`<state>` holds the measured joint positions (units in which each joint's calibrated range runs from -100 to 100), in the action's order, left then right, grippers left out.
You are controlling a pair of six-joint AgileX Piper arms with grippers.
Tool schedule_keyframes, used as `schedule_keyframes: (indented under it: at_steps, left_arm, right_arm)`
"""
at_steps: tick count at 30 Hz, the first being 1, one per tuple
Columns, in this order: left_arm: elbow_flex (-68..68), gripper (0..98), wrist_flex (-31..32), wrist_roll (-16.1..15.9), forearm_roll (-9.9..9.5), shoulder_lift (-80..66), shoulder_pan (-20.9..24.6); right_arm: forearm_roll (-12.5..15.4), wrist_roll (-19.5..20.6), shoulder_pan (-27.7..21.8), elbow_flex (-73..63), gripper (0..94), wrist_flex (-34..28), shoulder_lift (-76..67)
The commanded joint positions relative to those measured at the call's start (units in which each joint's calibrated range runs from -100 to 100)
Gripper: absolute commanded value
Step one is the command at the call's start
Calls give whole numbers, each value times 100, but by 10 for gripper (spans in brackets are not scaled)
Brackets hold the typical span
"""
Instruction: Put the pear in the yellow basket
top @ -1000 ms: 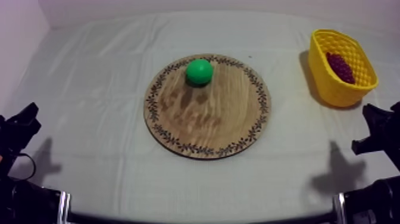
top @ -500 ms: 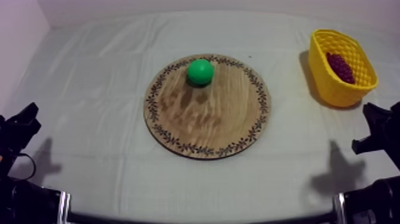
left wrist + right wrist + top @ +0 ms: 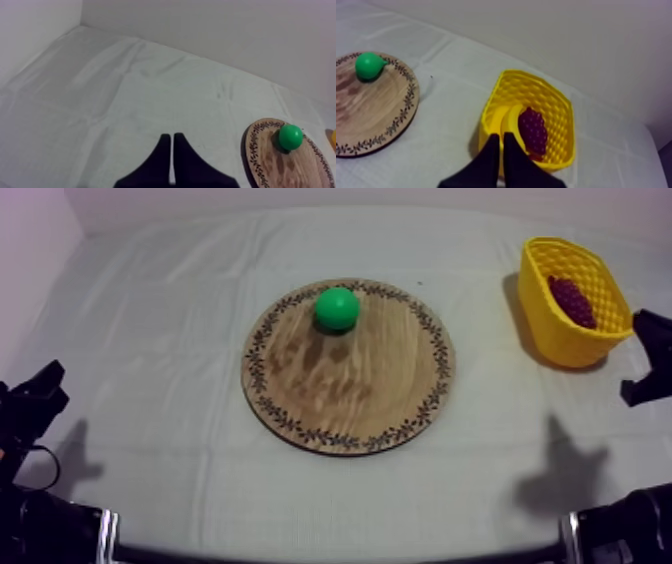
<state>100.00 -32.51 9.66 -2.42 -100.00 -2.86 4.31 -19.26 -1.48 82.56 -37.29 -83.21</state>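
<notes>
The right jaws are pressed together into a narrow wedge with nothing between them. The left jaws are closed on nothing in the same way, over bare cloth well off the left side of the wooden board (image 3: 350,403). The right jaws point at the near wall of the yellow basket (image 3: 560,250), which stands on the table (image 3: 150,338) well to the right of the board. Compared with half a second ago, the right arm (image 3: 652,356) has left its low resting spot and now sits closer to the basket, while the left arm (image 3: 32,403) has not stirred. The pear (image 3: 337,308) has kept its place on the far part of the board, just inside the patterned rim and apart from both arms. This looks like the very start of the reach. No grasp has begun, and the right jaws would have to open before closing on the fruit. The edge of the overhead view cuts the right arm off, so its jaws cannot be read from there. A bunch of grapes (image 3: 533,127) lies in the basket. A pale yellow curved shape (image 3: 505,119) beside the grapes, partly behind the right jaws, may be a banana, though it is hard to tell. From above the pear looks almost round, and its narrow end shows only as a small nub from the right wrist.
</notes>
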Motion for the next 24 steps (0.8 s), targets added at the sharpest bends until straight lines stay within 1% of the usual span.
schedule_keyframes:
  at_steps: [1, 4, 8, 11, 17, 24]
  left_arm:
    - [0, 1, 1, -1, 0, 0, 0]
    - [0, 1, 1, -1, 0, 0, 0]
    - [0, 1, 1, -1, 0, 0, 0]
    - [0, 1, 1, -1, 0, 0, 0]
    - [0, 1, 1, -1, 0, 0, 0]
    - [0, 1, 1, -1, 0, 0, 0]
  right_arm:
    - [-19, -11, 30, -538, 4, -51, 407]
    - [-104, -21, 101, -1053, 4, -158, 868]
    - [-92, -213, 231, -1722, 4, -329, 1482]
    - [-72, -378, 380, -2272, 5, -593, 1967]
    - [-139, -535, 874, -3519, 6, -1263, 3071]
    - [-242, -557, 1483, -4576, 6, -1626, 4182]
